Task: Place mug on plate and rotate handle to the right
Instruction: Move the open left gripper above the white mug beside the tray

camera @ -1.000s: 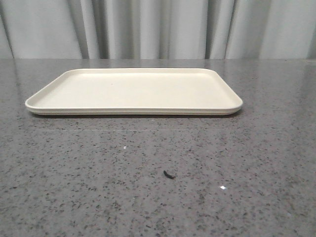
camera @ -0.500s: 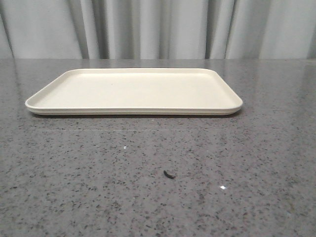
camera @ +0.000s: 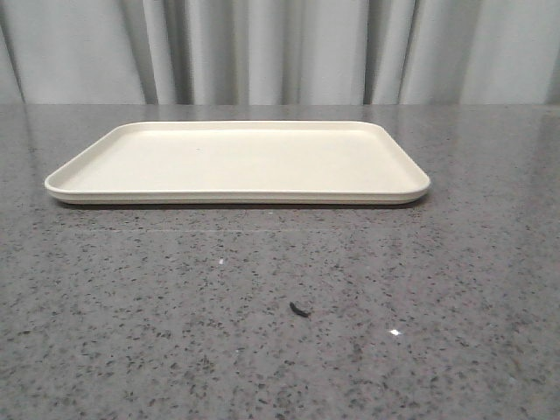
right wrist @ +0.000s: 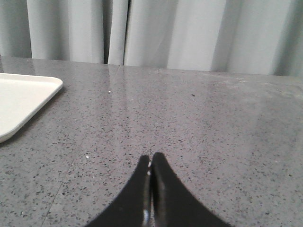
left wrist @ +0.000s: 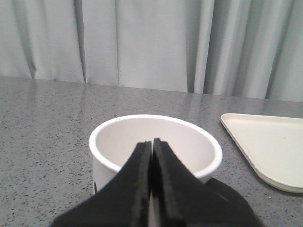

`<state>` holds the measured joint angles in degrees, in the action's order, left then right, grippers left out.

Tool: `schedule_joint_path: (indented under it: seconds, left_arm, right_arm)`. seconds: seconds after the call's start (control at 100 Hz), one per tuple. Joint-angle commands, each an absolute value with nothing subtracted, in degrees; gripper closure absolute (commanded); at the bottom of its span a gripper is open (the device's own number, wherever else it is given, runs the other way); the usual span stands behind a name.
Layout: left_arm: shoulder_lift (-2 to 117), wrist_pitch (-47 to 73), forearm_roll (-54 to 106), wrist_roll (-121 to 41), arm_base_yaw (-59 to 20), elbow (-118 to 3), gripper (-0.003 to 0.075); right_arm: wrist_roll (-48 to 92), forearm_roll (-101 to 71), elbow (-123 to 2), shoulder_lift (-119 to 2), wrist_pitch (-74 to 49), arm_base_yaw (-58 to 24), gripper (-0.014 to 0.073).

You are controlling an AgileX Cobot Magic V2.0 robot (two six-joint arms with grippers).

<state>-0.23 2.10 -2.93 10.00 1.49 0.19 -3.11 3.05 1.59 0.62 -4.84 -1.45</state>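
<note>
Cream rectangular tray (camera: 236, 162); white cylindrical mug (left wrist: 156, 146); grey speckled stone table (camera: 280, 306); my black left gripper (left wrist: 152, 144).

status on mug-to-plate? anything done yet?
Nothing is done. The plate sits bare in the front view, with no mug on it. In the left wrist view the mug stands on the grey table beside the plate, right in front of the left gripper, whose fingers are closed together and hold nothing. The right gripper is also closed and empty. Left to do: grasp, place, and turn the handle right.
</note>
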Motion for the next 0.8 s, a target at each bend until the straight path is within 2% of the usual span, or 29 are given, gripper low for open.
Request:
schedule_joint_path:
  seconds: [0.0,0.6,0.79]
  left_arm:
    - [-2.12,-2.80,-2.83,10.43,1.53,0.52,0.0739]
    - [-2.12,-9.33,-2.83,10.43,1.53,0.52,0.0739]
    - [-2.12,-12.24,-2.72,10.54,1.42,-0.03,0.0739]
  right_arm:
    - [-3.08,3.66,1.44,1.42,0.00,-1.12,0.0654]
    - [-3.08,3.66,1.44,1.42,0.54,-1.12,0.0654]
    - [-3.19,3.53,1.38,1.42,6.60,-1.12,0.0654]
